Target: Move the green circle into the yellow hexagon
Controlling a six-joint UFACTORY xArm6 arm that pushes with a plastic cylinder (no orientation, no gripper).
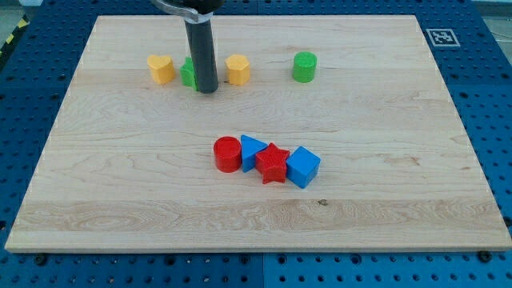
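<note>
A pale wooden board [384,120] is seen filling most of the view, laid on a blue perforated table [488,96], with a black-and-white fiducial tag [439,36] at the board's top-right corner. The dark rod [201,52] is seen coming down from the view's top edge, and my tip [207,90] is planted in the upper-left area of the board. No claw is fitted, so no open or closed state can be reported; only a bare rod end is shown. The tip is placed between two blocks in the upper row: a green block [188,73], mostly hidden behind the rod so its shape cannot be told, is touching it on the view's left, and the yellow hexagon [238,70] is found just beside it on the view's right. A yellow heart-like block [161,69] is set further left. The green circle [304,66] is located to the right of the hexagon, clearly apart from it and from the tip. Below centre, a tight cluster is formed by a red cylinder [227,154], a blue triangle [253,149], a red star [274,163] and a blue cube [302,167], each touching its neighbour.
</note>
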